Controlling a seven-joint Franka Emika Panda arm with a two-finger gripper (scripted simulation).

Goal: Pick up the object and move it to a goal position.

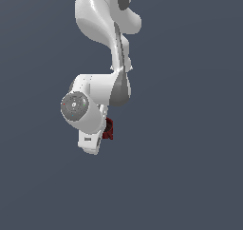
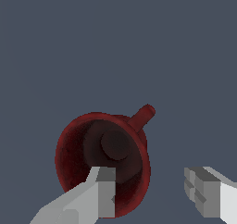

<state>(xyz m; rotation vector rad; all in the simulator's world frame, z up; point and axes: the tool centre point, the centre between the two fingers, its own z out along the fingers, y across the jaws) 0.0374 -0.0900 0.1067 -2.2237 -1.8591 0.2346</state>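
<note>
Dark slate-grey ground fills both views, plain and unmarked, and nothing tells whether it is a floor or a counter.

At the exterior view's left of centre sits the round wrist joint of the white arm (image 1: pixel 102 58), a grey disc with small marks on its face. Below it the white pincer (image 1: pixel 92 146) hangs down, seen from behind, so its fingers cannot be told apart here. Just to the exterior view's right of the pincer body a sliver of the dark red mug (image 1: pixel 108 128) shows, mostly hidden behind the white housing. Above, the arm's links rise and pass out of the picture at the top.

In the wrist view the mug (image 2: pixel 99 158) is seen from above its mouth: a wide red rim, a dark inside with a round floor, and a stubby handle pointing away from the camera toward the far side. One grey finger (image 2: pixel 99 195) overlaps the mug's rim and appears to reach into or over the opening; whether it touches the wall cannot be told. The other finger (image 2: pixel 203 190) stands well apart from the mug, with bare ground between them. The pincer (image 2: pixel 150 193) is spread wide, grasping nothing.
</note>
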